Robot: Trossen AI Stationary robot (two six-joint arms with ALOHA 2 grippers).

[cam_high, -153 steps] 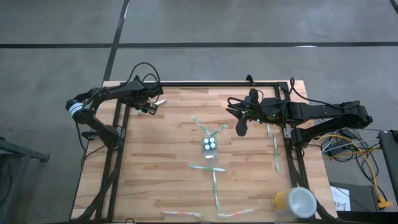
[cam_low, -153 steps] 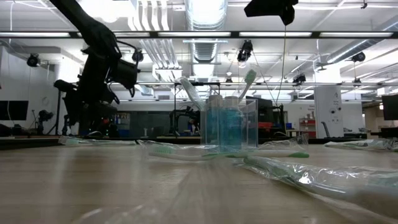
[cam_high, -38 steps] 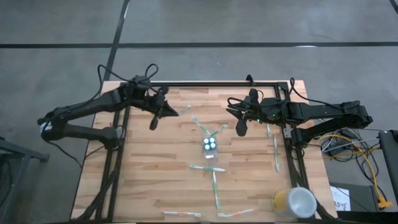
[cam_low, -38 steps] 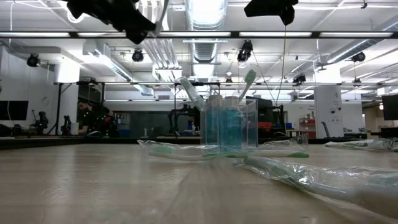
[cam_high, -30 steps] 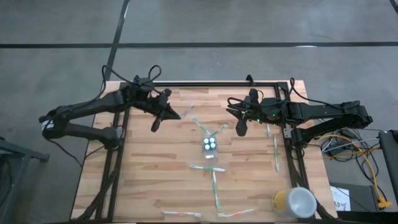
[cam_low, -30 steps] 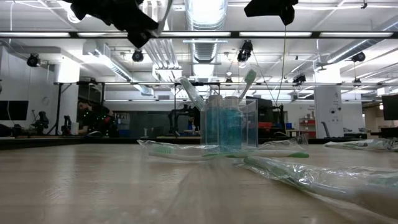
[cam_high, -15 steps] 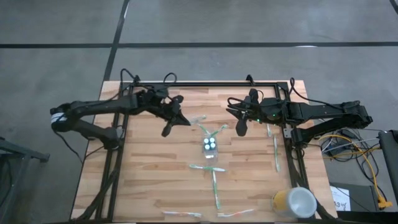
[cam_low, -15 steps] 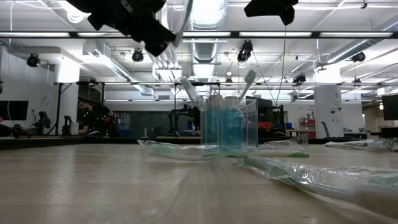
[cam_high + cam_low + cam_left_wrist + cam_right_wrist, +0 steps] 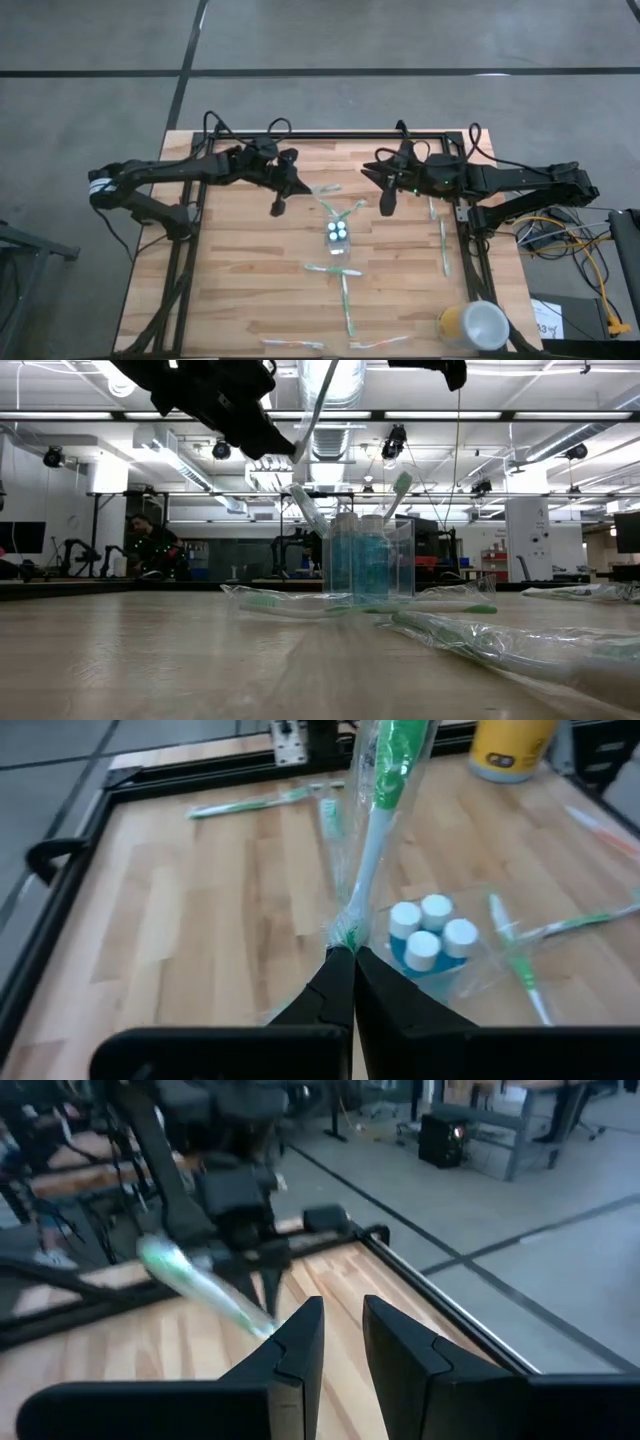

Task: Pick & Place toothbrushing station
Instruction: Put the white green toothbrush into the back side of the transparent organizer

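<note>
Toothbrush [image 9: 378,830], wrapped, pinched in closed left claw [image 9: 343,952] above wood table [image 9: 250,280], near clear cup [image 9: 339,236] w/ tubes at centre. Right claw [image 9: 388,203] slightly parted, empty. Workshop room behind.

Even, bright overhead light covers the wooden surface [image 9: 250,290] in the high view — shadows there are faint. In the low view, ceiling strip lights [image 9: 330,415] glare white, and the surface nearest the camera blurs. The right wrist view is soft throughout — the wrapped toothbrush [image 9: 200,1285] beyond the pincer smears.
</note>
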